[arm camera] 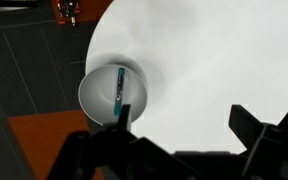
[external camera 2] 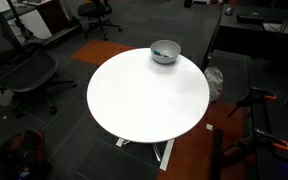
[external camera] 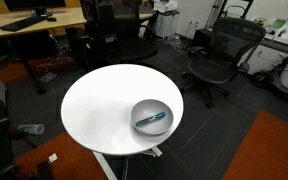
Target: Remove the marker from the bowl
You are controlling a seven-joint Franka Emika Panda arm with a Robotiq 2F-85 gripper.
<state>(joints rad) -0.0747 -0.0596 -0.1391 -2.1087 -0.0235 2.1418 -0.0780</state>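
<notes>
The grey bowl (external camera: 152, 117) sits near the edge of the round white table (external camera: 104, 105), and it shows in both exterior views, at the table's far edge (external camera 2: 165, 50) in the second. The blue-teal marker (external camera: 151, 120) lies inside the bowl. In the wrist view the bowl (arm camera: 96, 95) is at the left with the marker (arm camera: 120, 88) lying in it. My gripper (arm camera: 182, 118) is open and empty, high above the table, its fingers dark at the bottom of the wrist view. The arm shows at the top of the first exterior view.
Black office chairs (external camera: 219, 52) and wooden desks (external camera: 34, 25) stand around the table. More chairs (external camera 2: 24, 75) stand beside it. Dark carpet floor (external camera 2: 254, 45) is close behind the bowl. An orange floor patch (arm camera: 39, 140) lies below the table edge.
</notes>
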